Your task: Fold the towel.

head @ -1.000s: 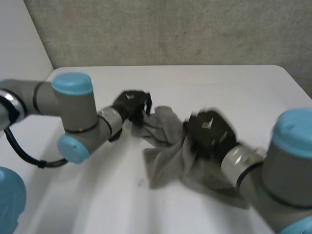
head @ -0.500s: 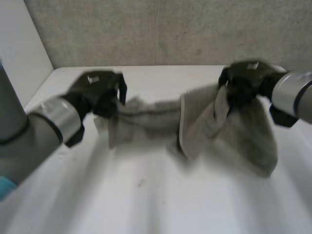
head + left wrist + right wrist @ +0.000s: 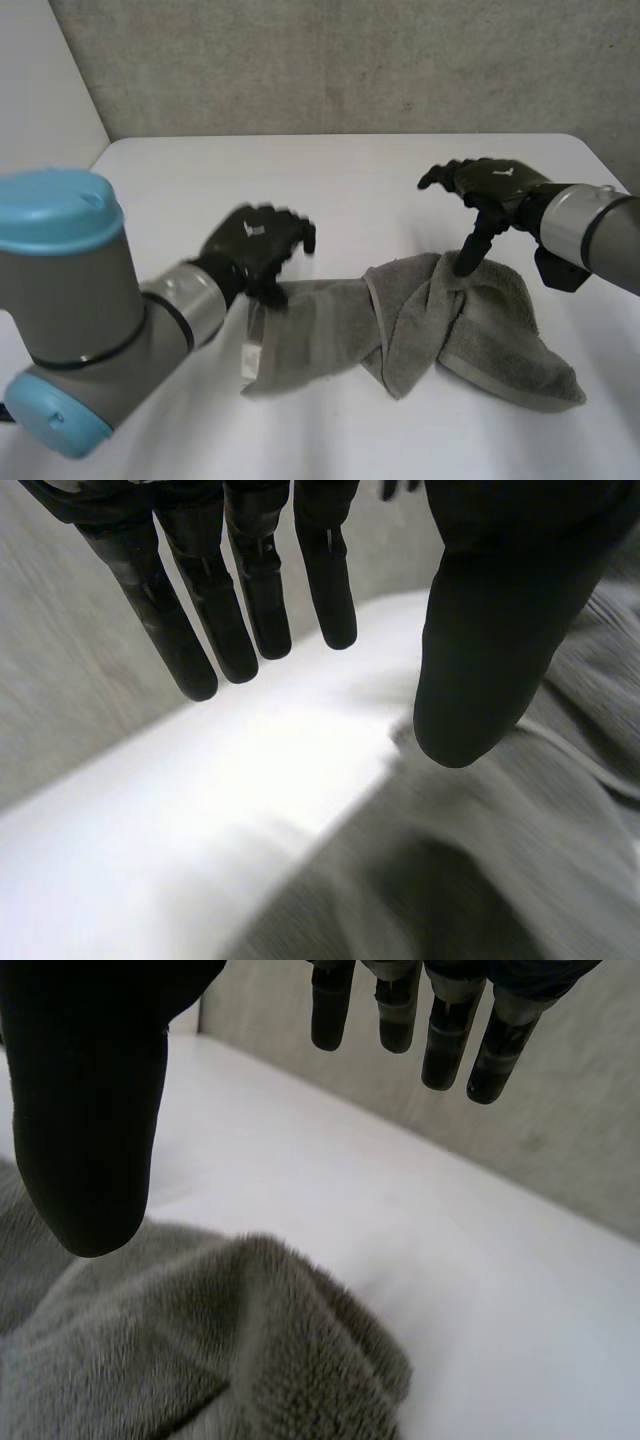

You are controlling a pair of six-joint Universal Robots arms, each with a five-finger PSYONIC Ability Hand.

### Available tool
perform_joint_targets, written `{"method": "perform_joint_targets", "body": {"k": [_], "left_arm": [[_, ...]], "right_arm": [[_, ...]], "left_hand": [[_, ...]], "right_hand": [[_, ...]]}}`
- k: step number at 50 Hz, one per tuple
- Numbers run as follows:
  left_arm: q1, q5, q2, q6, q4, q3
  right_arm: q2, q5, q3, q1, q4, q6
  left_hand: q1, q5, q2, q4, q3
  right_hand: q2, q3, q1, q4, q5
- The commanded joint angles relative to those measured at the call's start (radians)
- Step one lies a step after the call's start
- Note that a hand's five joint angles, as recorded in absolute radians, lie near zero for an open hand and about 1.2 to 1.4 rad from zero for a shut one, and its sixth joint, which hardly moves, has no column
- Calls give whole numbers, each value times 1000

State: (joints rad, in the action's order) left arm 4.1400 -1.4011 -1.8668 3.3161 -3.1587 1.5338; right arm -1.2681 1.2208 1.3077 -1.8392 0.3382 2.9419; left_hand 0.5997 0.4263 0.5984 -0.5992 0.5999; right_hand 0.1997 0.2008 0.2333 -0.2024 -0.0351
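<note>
Lets go of towel [image 3: 420, 320] w/ left hand [image 3: 262, 245] & right hand [image 3: 490, 185], both now open-fingered, leaving it rumpled on tabletop [image 3: 330, 180] btwn them; prob. needs regrasp before any fold.

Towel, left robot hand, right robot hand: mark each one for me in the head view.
towel [image 3: 410, 330]: head view, on the bunched fold near its middle.
left robot hand [image 3: 252, 248]: head view, on the back of the hand.
right robot hand [image 3: 497, 180]: head view, on the back of the hand.
</note>
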Motion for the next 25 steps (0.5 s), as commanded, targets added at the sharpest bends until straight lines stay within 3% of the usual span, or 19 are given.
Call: {"method": "perform_joint_targets", "body": {"k": [1, 14, 25], "left_arm": [[23, 8, -6, 0, -4, -99], [20, 25, -270, -10, 55, -307], [9, 133, -433, -10, 121, -432]], "right_arm": [[-195, 72, 239, -12, -162, 59], [-197, 151, 490, -230, -329, 36], [-111, 316, 633, -302, -556, -173]], "left_hand": [[22, 21, 23, -22, 22], [22, 21, 23, -22, 22], [-52, -53, -50, 51, -52]], "right_hand": [[126, 125, 92, -123, -116], [232, 231, 198, -229, -222], [276, 275, 242, -273, -266]]}}
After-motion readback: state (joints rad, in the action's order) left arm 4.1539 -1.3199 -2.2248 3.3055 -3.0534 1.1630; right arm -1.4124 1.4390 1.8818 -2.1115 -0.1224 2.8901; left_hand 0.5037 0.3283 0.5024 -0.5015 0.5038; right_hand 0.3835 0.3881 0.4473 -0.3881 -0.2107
